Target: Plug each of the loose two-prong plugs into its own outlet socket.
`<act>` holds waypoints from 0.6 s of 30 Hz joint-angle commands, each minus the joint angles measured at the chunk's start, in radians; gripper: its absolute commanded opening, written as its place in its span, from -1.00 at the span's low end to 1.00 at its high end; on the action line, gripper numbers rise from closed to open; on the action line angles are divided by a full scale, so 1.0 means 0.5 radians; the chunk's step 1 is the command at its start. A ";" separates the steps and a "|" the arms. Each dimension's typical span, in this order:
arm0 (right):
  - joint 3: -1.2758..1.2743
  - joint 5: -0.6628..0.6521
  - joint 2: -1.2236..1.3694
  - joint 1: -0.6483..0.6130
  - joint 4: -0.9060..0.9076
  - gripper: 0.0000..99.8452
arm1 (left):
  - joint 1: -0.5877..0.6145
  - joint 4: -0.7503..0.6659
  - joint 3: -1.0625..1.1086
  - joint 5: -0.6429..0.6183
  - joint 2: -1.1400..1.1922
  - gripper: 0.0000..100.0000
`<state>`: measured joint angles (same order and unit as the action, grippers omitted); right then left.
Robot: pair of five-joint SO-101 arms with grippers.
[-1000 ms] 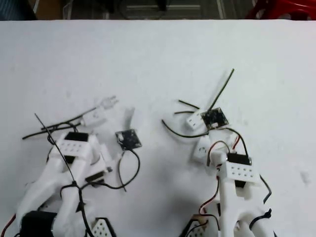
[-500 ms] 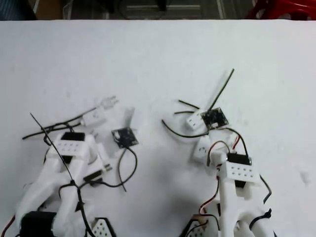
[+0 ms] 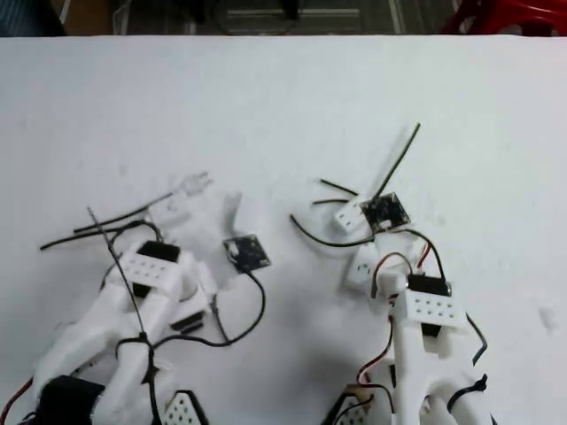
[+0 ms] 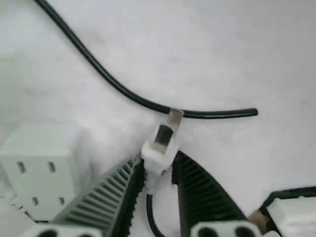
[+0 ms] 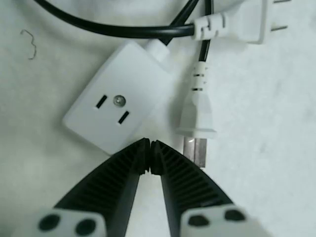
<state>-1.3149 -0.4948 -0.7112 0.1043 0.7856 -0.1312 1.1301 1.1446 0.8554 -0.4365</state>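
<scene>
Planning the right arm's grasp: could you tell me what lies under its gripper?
Under the right gripper: the outlet block's edge and a plug's prongs, tips hidden by a finger.

You face a white matte tabletop (image 3: 283, 88); a red plastic chair (image 3: 509, 16) sits behind it. A brown board (image 3: 87, 16) stands there too.

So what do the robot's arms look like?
Both are chunky white plastic: the left arm and the right arm. Thin black and red wires loop around them. Each wears a white plate dotted with small holes. The jaws are dark, ridged and pointed.
</scene>
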 commanded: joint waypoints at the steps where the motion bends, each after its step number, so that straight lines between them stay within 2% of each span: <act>1: 0.009 -0.003 -0.057 -0.020 -0.014 -0.96 | -0.020 -0.009 0.006 -0.025 0.002 -0.93; 18: 0.009 -0.003 -0.057 -0.020 -0.014 -0.96 | 0.026 -0.009 0.000 -0.028 -0.044 -0.95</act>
<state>-1.3149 -0.4948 -0.7112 0.1043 0.7856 -0.1312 1.1316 1.1462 0.8554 -0.4365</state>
